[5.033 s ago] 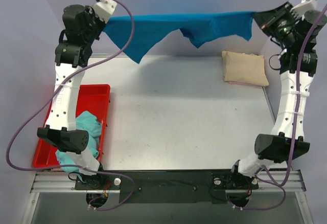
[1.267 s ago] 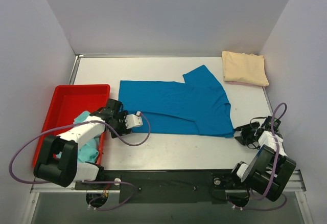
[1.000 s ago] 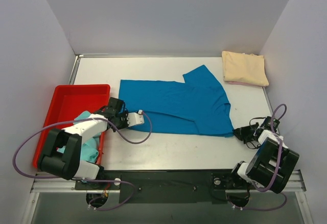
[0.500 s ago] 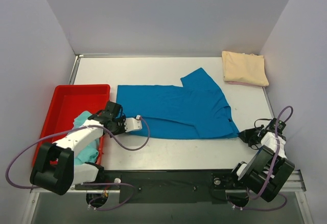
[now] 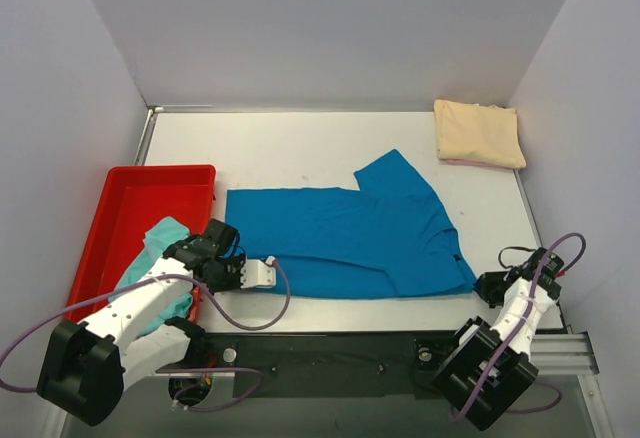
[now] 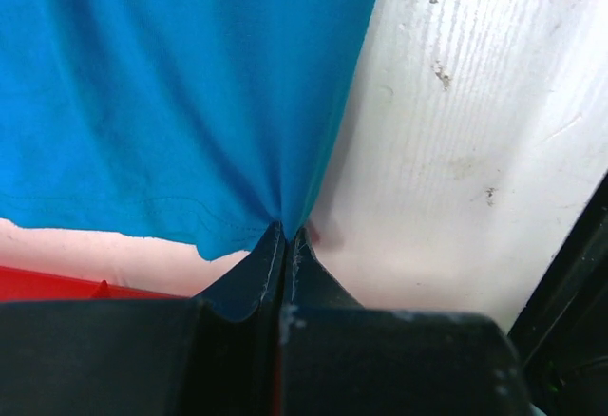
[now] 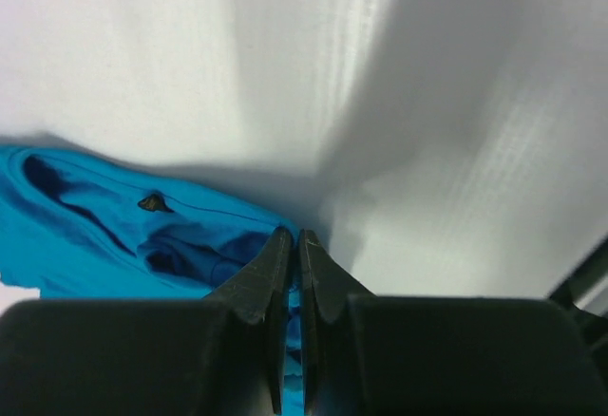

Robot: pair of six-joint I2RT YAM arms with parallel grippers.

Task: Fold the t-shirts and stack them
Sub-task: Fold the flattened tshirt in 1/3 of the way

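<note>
1. Red tray [image 5: 150, 183]: left of the blue shirt [image 5: 350, 243], w/ the teal shirt [image 5: 165, 238] bunched inside, unfolded.
2. Left hand [image 6: 288, 237]: fingers pressed together, pinching the blue shirt's near-left hem corner. Cloth puckers into the tips, so the bite looks small.
3. Blue shirt: folded in half lengthwise on the worktop [image 5: 300, 148], hem left, neck right, one sleeve sticking out on the far side. Mostly flat, w/ a few creases.
4. Right hand [image 7: 292, 245]: fingers shut tight on the blue shirt's near-right corner by the neck opening. Blue cloth shows between the tips.
5. Cream shirt [image 5: 480, 133]: already folded, well beyond the blue shirt's far-right corner. Prob. the base of the stack.
6. Step in hand, as I read it: both near corners gripped, laying down the shirt, already folded in half lengthwise. To do it well:
   - draw both hands back low and evenly and keep the near edge taut, no sag in the middle;
   - pull it straight toward me until the shirt lies flat, then let go;
   - go slow on the left, as a thin pinch could slip;
   - tuck in the stray sleeve, or the fold ends up lumpy.
</note>
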